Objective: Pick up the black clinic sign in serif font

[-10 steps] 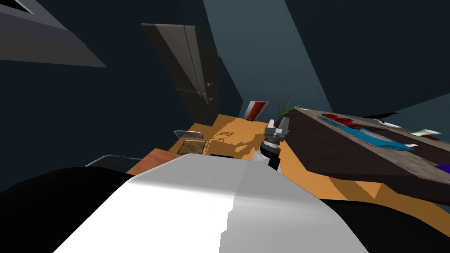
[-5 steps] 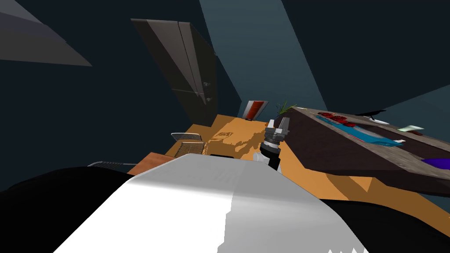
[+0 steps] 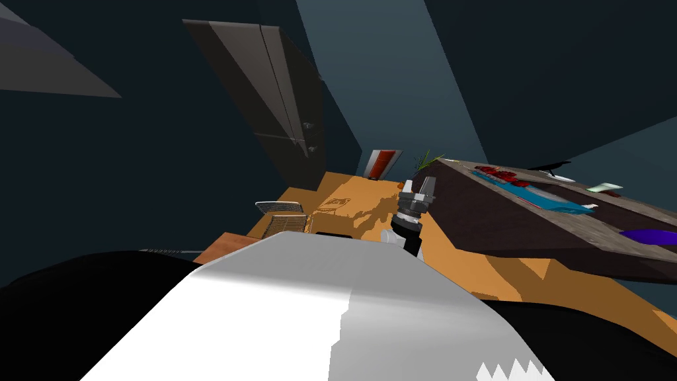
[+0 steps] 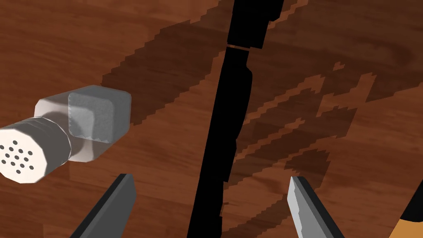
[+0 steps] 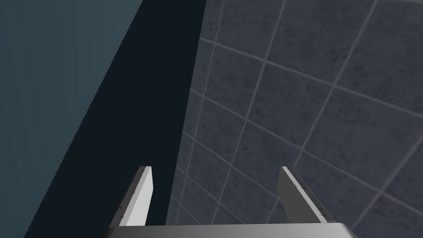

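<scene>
L gripper (image 4: 210,178): fingers (image 4: 122,202) spread wide, empty. Points down at a brown wood top (image 4: 330,49).
Betw. L fingers: black strip (image 4: 231,124) runs away from the gripper across the wood, w/ jagged shadows beside it.
Shaker (image 4: 62,132): pale see-through body, white cap w/ holes turned toward the cam. Sits on the wood outside one finger, apart from it and well clear of the strip.
R gripper (image 3: 418,187): raised, pointing up & fwd over the orange floor (image 3: 463,245), close to the counter's dark side. Fingers (image 5: 140,194) parted, gripping nothing.
Counter (image 3: 476,211): dark front, grey-brown top, on my right, running away from me.
On counter: red items (image 3: 499,173) at the far end, then a flat blue item (image 3: 549,198), purple thing (image 3: 651,235) nearest me, pale green-white piece (image 3: 605,188) by the back edge.
Clinic sign: can't tell which item it is. A thin black shape (image 3: 552,165) at the counter's back edge is too small to read.
Plant (image 3: 426,160): green, at the counter's far corner.
Door (image 3: 383,164): orange-red, pale frame, at the floor's far end.
Cabinet (image 3: 284,99): tall, dark, two doors, left of the door.
Chairs (image 3: 281,206): two, wire-mesh, front-left on the floor, near a brown table (image 3: 225,246).
</scene>
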Available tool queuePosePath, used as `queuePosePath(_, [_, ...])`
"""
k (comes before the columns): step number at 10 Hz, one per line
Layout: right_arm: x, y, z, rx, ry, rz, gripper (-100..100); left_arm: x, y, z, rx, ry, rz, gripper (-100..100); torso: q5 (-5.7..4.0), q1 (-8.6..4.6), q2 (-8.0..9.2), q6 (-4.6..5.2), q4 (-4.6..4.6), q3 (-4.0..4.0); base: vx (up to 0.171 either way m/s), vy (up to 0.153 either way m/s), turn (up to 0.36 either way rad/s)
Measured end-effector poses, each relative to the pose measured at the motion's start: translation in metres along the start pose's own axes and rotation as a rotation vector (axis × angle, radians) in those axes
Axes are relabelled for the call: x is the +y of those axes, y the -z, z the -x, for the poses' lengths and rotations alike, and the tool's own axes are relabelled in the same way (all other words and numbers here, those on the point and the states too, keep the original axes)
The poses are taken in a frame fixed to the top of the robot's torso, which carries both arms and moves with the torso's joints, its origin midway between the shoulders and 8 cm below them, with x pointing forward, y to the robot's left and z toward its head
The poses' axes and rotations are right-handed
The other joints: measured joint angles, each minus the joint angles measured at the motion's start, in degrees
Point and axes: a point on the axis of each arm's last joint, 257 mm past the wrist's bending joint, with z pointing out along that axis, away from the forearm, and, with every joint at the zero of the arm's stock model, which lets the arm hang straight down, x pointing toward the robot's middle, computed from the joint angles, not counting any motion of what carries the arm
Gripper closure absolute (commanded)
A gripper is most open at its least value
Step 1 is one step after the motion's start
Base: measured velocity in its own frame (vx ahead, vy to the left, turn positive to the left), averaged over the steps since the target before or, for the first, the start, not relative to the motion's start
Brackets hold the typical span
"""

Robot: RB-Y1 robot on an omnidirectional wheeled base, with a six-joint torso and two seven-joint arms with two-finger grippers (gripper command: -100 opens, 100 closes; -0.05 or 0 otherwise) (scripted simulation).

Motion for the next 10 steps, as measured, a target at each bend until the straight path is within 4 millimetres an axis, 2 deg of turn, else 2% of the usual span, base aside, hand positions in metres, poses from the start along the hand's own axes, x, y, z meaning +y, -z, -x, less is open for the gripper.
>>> queuePosePath(2, [0.0, 0.0, 0.0, 0.0, 0.0, 0.0, 0, 0.0092, -0.0099, -0.0016, -0.001, 0.012, 0.0, -100, 0.01, 0.03, 0.06, 0.0, 0.01, 0.04, -0.039, 0.041, -0.033])
queuePosePath(3, [0.0, 0.0, 0.0, 0.0, 0.0, 0.0, 0, 0.0093, -0.0104, -0.0017, -0.001, 0.012, -0.001, 100, -0.01, -0.07, -0.03, -0.02, 0.0, -0.01, -0.004, 0.005, 0.001])
queuePosePath(7, [0.0, 0.0, 0.0, 0.0, 0.0, 0.0, 0, 0.014, -0.0114, -0.0008, -0.002, 0.019, 0.009, 100, -0.04, 0.1, -0.12, 0.04, -0.05, -0.07, 0.0, -0.003, 0.002])
queuePosePath(8, [0.0, 0.0, 0.0, 0.0, 0.0, 0.0, 0, 0.0138, -0.0114, -0.0007, -0.002, 0.018, 0.009, 0, -0.02, 0.11, -0.11, 0.04, -0.04, -0.07, 0.0, 0.0, 0.0])
queuePosePath(9, [0.0, 0.0, 0.0, 0.0, 0.0, 0.0, 0, 0.0135, -0.0113, -0.0004, -0.003, 0.019, 0.008, 100, -0.01, 0.12, -0.1, 0.05, -0.03, -0.06, 0.047, -0.043, 0.074])
queuePosePath(10, [0.0, 0.0001, 0.0, 0.0, 0.0, 0.0, 0, 0.0056, -0.0043, 0.0013, -0.001, 0.008, 0.001, 100, -0.06, -0.02, -0.2, 0.0, -0.04, -0.11, 0.086, -0.082, 0.119])
